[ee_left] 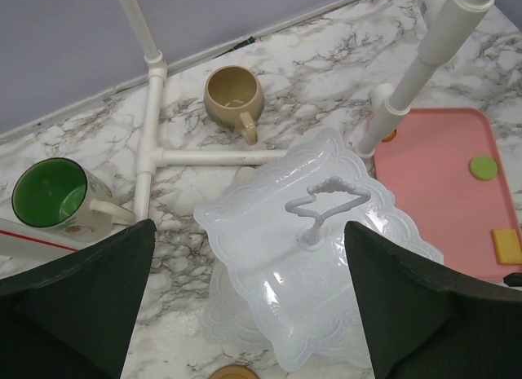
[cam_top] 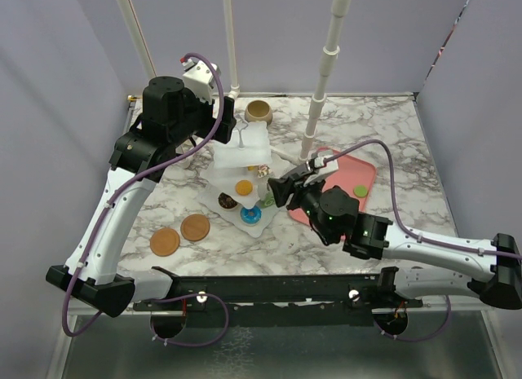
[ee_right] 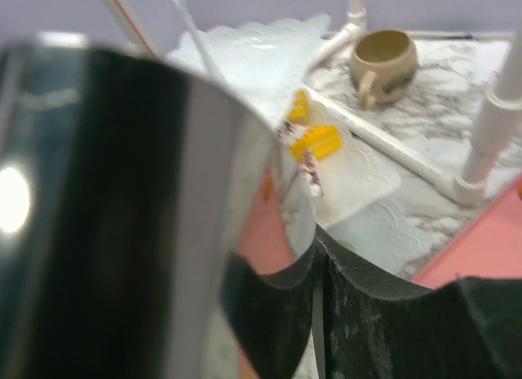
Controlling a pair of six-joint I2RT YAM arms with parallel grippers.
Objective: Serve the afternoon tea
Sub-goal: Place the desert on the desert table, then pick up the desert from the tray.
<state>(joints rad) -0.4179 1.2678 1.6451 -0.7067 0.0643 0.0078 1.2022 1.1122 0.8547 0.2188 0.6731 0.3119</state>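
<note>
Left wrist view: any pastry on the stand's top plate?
No, the top plate is bare; only its looped handle rises from it.

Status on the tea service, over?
Left gripper open above three-tier stand. Right gripper shut on metal tongs at middle tier, by yellow cake slice. White pipe post close beside it.

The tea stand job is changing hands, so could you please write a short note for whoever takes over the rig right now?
Left gripper: open, empty, hovering above the top plate of the stand.
Right gripper: shut on the metal tongs, tips at a yellow cake slice on the stand.
Done: orange biscuit and chocolate donut sit on lower tiers.
Left: green macaron lies on the pink tray; two brown discs lie off the stand; tan mug and green-lined mug wait beyond the stand.
</note>
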